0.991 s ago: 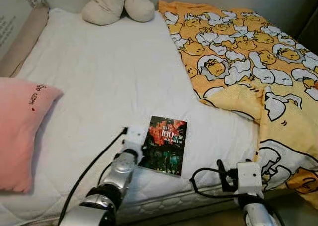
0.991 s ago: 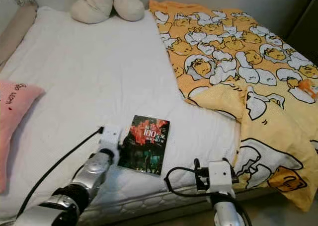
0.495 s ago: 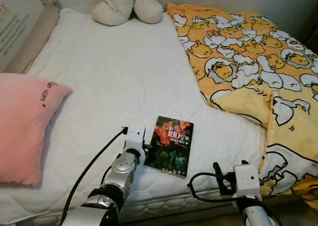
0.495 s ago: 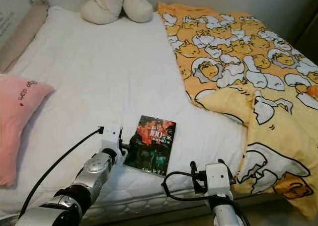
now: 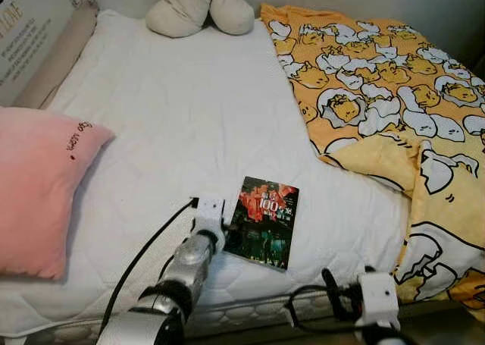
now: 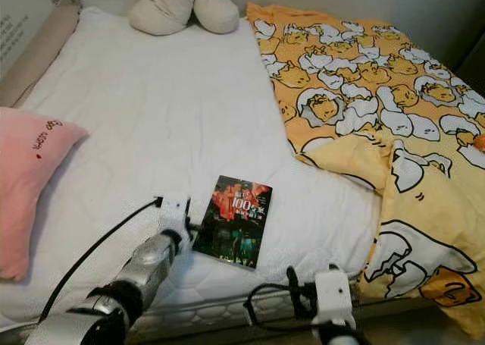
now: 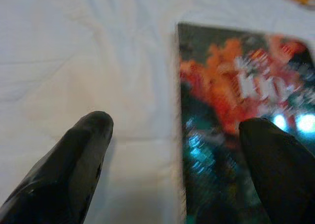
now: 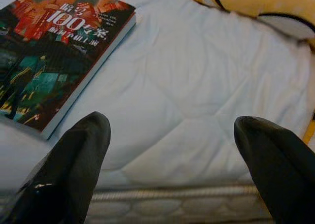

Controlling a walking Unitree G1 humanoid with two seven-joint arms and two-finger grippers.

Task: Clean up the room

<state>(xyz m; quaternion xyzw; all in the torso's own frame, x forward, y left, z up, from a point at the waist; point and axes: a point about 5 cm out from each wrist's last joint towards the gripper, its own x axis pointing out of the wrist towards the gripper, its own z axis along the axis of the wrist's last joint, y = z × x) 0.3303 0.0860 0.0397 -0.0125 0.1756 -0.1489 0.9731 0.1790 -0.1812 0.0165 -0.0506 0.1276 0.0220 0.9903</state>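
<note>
A dark-covered book [image 5: 264, 221] with red-orange art lies flat, face up, near the white mattress's [image 5: 174, 125] front edge.

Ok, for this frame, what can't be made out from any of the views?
- Left wrist view: book cover blurred, and one of the fingers hides its near corner.
- Eye views: pink pillow cut off by the picture's left edge; its small lettering too small to read.
- Eye views: yellow blanket runs past the right edge.

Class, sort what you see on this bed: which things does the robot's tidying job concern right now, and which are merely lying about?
In the job:
book, lying flat near the mattress edge
left gripper, open, straddling the book's edge
right gripper, open, near the bed's edge

Lying about:
pink pillow
yellow duvet
cream plush toy
</note>
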